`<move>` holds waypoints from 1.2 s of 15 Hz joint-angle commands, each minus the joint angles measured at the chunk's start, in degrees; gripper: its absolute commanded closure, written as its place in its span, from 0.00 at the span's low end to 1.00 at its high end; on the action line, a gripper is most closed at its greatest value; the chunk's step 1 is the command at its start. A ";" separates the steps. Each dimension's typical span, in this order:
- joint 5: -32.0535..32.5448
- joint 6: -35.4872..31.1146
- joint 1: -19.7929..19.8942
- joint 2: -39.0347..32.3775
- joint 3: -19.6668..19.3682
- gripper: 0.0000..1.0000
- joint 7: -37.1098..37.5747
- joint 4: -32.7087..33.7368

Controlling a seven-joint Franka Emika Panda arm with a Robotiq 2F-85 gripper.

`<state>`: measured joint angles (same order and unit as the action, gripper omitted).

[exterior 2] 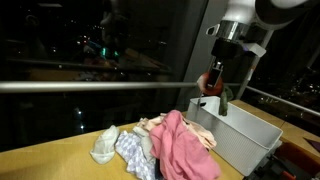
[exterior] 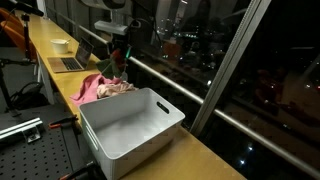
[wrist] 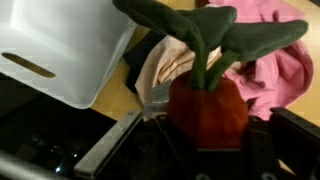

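– Plush toy (wrist: 205, 110), red and round with floppy green leaves (wrist: 200, 25): where does it sit?
– Right between the jaws. The gripper (exterior 2: 221, 74) is opening around the red body and letting it go in the air, leaves pointing away from the fingers.
– How would you expect it to handle?
– Light and soft, I'd say. It is stuffed fabric, so it squashes under pressure instead of slipping or breaking. The leaves look limp and would bend or slide out if pinched alone.
– So where is the best hold?
– Across the thick middle of the red body, where the stuffing gives the pads something to sink into. That looks like the grip now being released, though the fingertips are mostly hidden behind the toy in the wrist view.
– What lies around it?
– Below the jaws, a cream cloth (wrist: 160, 75) and a pink garment (wrist: 280, 60) lie heaped together. Off to one side of the jaws, just beside that heap, stands a white bin (wrist: 60, 40). Everything rests on a wooden counter (exterior: 205, 160) along a dark window.
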<state>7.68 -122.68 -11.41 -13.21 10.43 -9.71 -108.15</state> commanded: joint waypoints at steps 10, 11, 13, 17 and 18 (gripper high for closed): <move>-4.13 1.02 0.25 -3.04 0.49 0.00 -0.63 -0.05; -3.91 1.01 0.11 -3.12 0.53 0.00 -0.60 0.04; -3.16 0.52 -0.44 -3.43 0.76 0.00 -0.78 0.30; -0.17 -1.67 -2.08 -4.21 1.67 0.00 -2.57 0.20; 0.58 -2.25 -2.43 -4.49 1.92 0.00 -3.28 0.12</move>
<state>5.96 -123.17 -12.98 -16.63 11.59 -11.17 -108.49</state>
